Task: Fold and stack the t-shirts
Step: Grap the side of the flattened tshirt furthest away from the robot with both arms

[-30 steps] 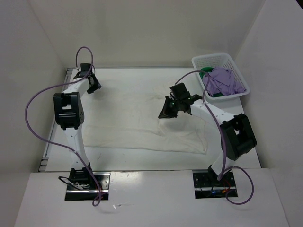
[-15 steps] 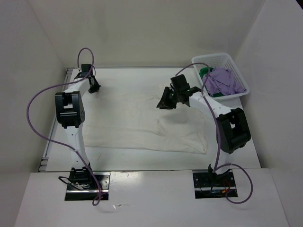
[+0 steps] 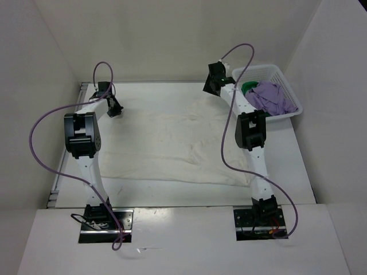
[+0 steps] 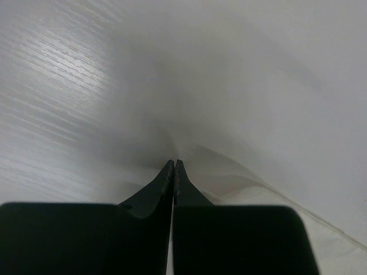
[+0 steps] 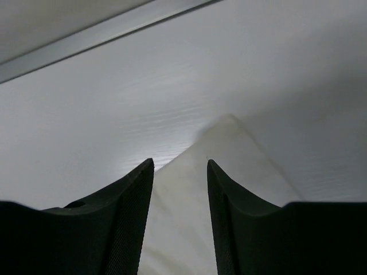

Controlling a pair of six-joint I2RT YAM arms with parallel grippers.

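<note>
White shirt [image 3: 178, 143] lies spread across the middle of the table [image 3: 155, 93], somewhat creased, its near edge toward 6 o'clock. Purple shirt [image 3: 274, 98] and green shirt [image 3: 249, 87] sit bundled in the basket [image 3: 282, 74] at 2 o'clock, unfolded. Left gripper [image 3: 113, 107] is low at the white shirt's far corner, 10 o'clock. Its wrist view shows the jaws clenched with a ridge of cloth running into the tips, so it is likely pinching that edge. Right gripper [image 3: 211, 87] is at the other far corner, 1 o'clock, jaws released, the cloth's pointed corner lying between them ungripped. Judged step: taking both far corners for the first fold of the first shirt, so the task is at an early stage. Next move calls for the right jaws to drop and close on that corner. Both arms then lift together and carry the far edge toward 6 o'clock, evenly, lest the cloth skew or slip.
</note>
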